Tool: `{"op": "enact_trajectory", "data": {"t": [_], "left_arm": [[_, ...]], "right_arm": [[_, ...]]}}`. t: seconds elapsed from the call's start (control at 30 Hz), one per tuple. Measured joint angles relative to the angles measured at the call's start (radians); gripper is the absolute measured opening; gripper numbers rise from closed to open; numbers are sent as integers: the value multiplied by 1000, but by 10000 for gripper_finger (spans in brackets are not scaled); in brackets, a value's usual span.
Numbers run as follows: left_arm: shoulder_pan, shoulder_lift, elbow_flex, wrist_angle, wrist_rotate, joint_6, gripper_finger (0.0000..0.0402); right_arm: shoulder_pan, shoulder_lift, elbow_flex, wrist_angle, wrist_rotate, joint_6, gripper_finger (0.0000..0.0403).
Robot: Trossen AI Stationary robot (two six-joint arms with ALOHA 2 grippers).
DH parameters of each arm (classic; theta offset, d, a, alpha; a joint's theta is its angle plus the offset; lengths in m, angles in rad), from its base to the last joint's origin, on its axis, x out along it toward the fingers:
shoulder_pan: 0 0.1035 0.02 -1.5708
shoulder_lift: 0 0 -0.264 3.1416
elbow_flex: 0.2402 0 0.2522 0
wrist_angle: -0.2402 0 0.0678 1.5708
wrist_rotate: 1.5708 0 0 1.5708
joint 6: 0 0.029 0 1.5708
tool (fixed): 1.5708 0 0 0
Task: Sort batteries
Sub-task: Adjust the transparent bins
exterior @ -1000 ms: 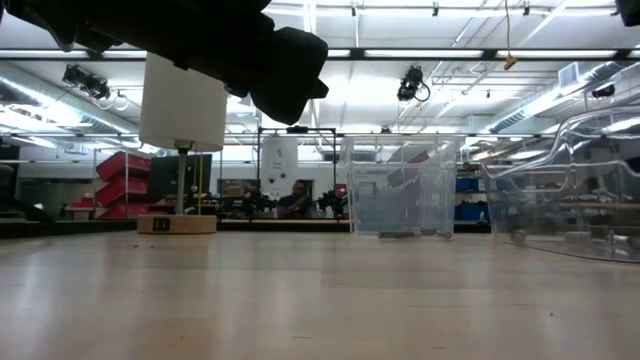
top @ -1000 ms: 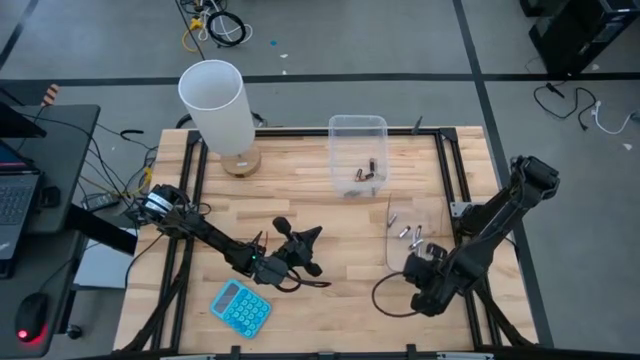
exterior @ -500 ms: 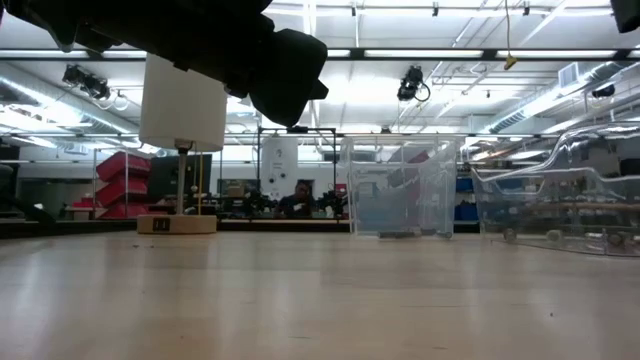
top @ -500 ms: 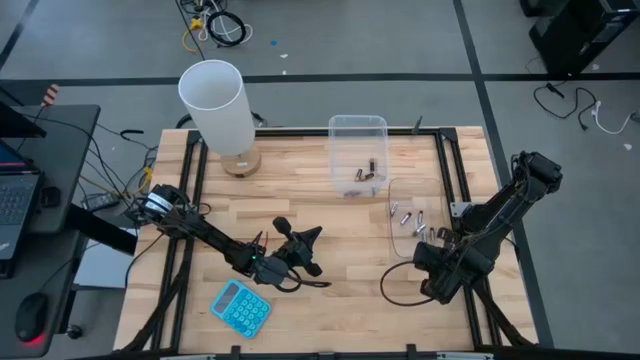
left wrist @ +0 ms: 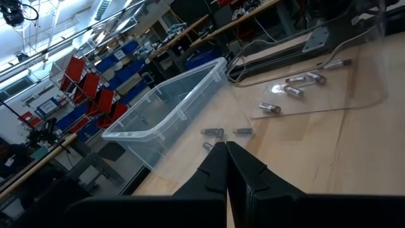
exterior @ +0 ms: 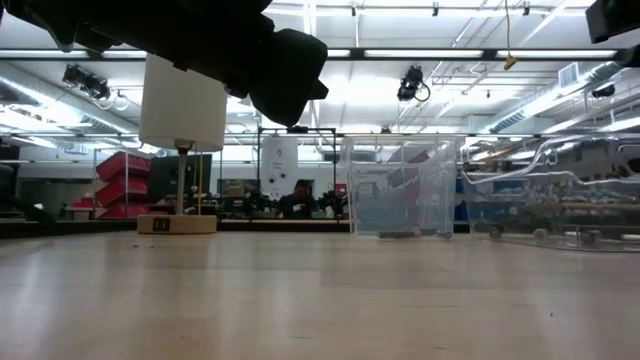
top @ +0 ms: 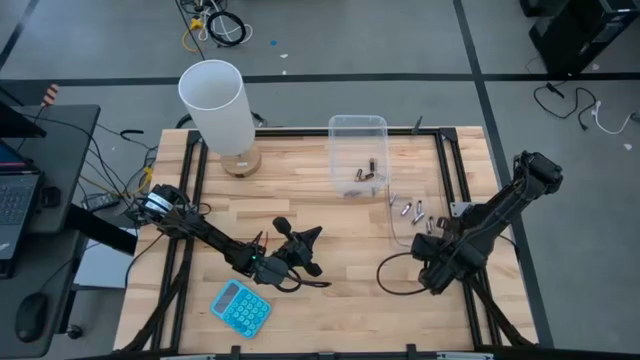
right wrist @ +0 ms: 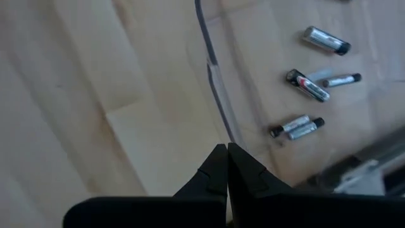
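Silvery cylindrical batteries (right wrist: 301, 126) lie in the clear plastic tray (right wrist: 212, 88); darker ones (top: 364, 174) in the clear tub (top: 357, 128). Right gripper (right wrist: 226, 156), fingers pressed together, is just outside the tray wall; left gripper (left wrist: 226, 150), likewise closed, waits mid-table. Recommend spreading fingers first and approaching from above.

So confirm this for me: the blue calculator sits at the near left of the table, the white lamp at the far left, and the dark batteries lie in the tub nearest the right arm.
One thing is wrong. The dark batteries lie in the far middle tub, not the one by the right arm, which holds silvery batteries. The high view shows it. The calculator and lamp are placed as you say.
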Motion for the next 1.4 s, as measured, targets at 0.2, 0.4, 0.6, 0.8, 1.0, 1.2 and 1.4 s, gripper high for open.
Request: {"op": "enact_trajectory", "data": {"t": [0.2,0.4,0.6,0.8,1.0,1.2,1.4], "left_arm": [[0,0,0,0,0,0,0],[0,0,0,0,0,0,0],[0,0,0,0,0,-1,0],[0,0,0,0,0,-1,0],[0,0,0,0,0,-6,0],[-1,0,0,0,0,-19,0],[-1,0,0,0,0,-19,0]], "right_arm": [[-30,0,0,-38,27,-39,0],[-71,0,0,-57,81,-85,0],[-107,0,0,-134,113,-89,0],[-145,0,0,-146,167,-141,0],[-179,-20,0,-147,200,-190,0],[-168,-117,60,-142,206,-160,0],[-129,-197,69,-31,-15,-155,0]]}}
